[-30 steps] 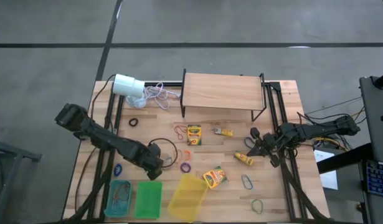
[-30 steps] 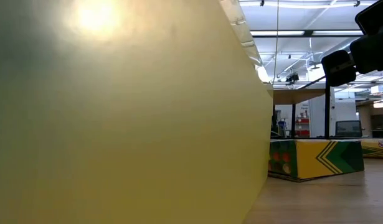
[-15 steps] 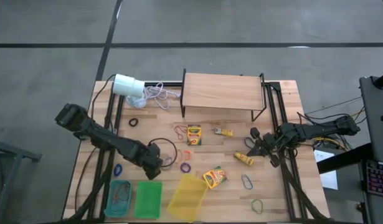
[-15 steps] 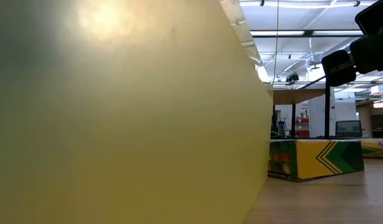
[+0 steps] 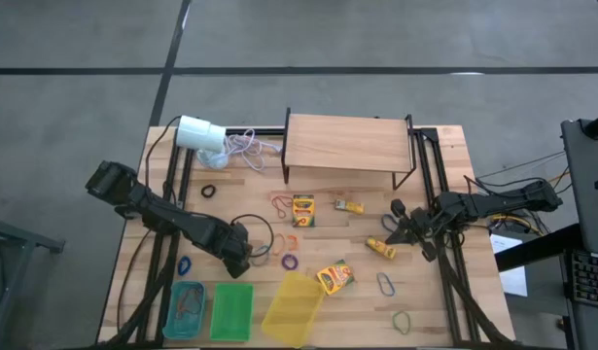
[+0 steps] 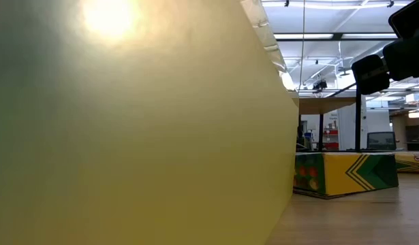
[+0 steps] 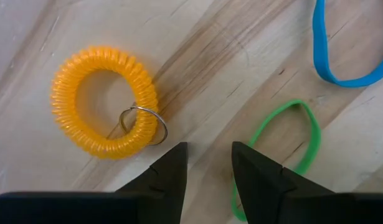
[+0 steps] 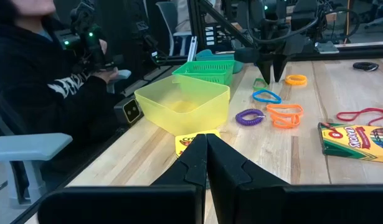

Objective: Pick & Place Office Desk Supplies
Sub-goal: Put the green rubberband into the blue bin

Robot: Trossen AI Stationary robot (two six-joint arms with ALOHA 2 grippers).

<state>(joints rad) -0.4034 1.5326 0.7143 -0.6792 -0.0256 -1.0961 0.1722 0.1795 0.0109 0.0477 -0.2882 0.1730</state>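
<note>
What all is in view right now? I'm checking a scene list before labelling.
table: one, light wood, under everything
shelf: one, wood top on black legs, far side
white cylinder: one, with a thin white cord, far left corner
bins: three, teal, green and yellow, near edge
crayon boxes: two, yellow and green, mid table
yellow packets: two, right of centre
band loops: at least seven, orange, purple, blue, green, black, red, scattered
person: one, dark clothing, beyond the table
left gripper: open, over loops near the bins
right gripper: shut, beside a yellow packet
</note>
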